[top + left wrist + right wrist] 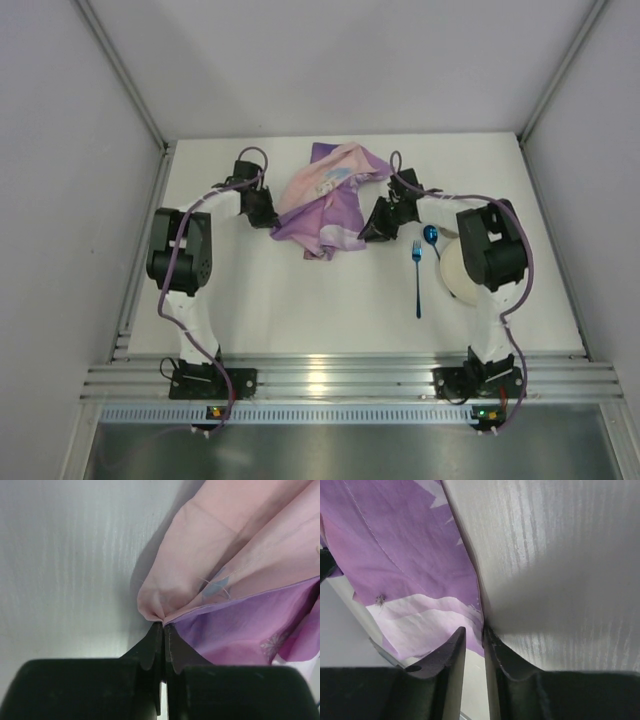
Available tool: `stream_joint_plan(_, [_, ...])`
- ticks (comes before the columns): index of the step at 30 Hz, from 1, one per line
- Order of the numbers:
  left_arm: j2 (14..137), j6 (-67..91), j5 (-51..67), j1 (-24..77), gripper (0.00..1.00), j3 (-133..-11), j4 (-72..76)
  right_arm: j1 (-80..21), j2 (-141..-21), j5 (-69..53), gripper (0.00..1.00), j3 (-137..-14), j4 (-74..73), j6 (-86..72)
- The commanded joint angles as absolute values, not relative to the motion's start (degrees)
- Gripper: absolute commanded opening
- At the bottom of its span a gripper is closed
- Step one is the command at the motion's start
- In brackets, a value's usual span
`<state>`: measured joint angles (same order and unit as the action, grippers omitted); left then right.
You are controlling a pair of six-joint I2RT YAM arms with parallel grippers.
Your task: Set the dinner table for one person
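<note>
Surface: the white dinner table [330,310] fills the floor of a grey-walled enclosure, with both arm bases at its near edge.
Placemat [325,195]: a crumpled purple-pink cloth at the middle of the far edge.
Left gripper [163,626]: fingers pressed together on a folded pink edge of the placemat.
Right gripper [474,630]: fingers nearly closed, closing around the placemat's pale edge.
Right edge: a blue fork [417,285], a blue spoon [431,236] and a cream plate [455,270] partly under the right arm.
</note>
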<state>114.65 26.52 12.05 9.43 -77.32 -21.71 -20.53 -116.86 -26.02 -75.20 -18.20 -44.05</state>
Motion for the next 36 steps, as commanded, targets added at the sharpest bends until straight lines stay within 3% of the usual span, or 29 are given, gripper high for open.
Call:
stream_joint_plan(1, [115.31, 26.37, 14.23, 9.58, 0.0, -77.43, -21.88, -21.88, -119.97, -23.99, 0.21, -75.94, -20.04, -43.51])
stream_joint_plan(4, [114.87, 26.72, 15.72, 9.67, 0.0, -76.56, -21.53, -22.32, -120.5, -24.96, 0.04, -75.59, -19.51, -44.2])
stream_joint_plan(6, [114.52, 27.16, 16.43, 9.76, 0.0, -75.76, -20.83, -22.94, -120.59, -25.31, 0.0, -75.15, -19.16, -44.47])
stream_joint_plan(13, [113.12, 27.78, 18.11, 10.55, 0.0, -77.86, -22.58, -22.77, -117.61, -25.75, 0.0, -75.14, -18.02, -44.91])
stream_joint_plan(19, [109.42, 27.94, 15.99, 7.04, 0.0, -91.3, -30.4, -14.6, -106.89, -26.72, 0.0, -79.62, -20.56, -46.5])
stream_joint_plan(22, [109.6, 30.22, 16.35, 5.72, 0.0, -101.4, -31.99, -8.98, -104.15, -26.81, 0.0, -88.3, -25.74, -45.1])
stream_joint_plan(29, [111.1, 36.91, 17.49, 4.22, 0.0, -127.4, -34.19, 2.36, -106.79, -31.28, 0.0, -121.42, -37.53, -47.89])
stream_joint_plan(36, [100.3, 40.6, 13.98, 1.67, 0.0, -124.99, -33.49, 9.13, -97.23, -37.34, 0.0, -122.18, -37.79, -53.17])
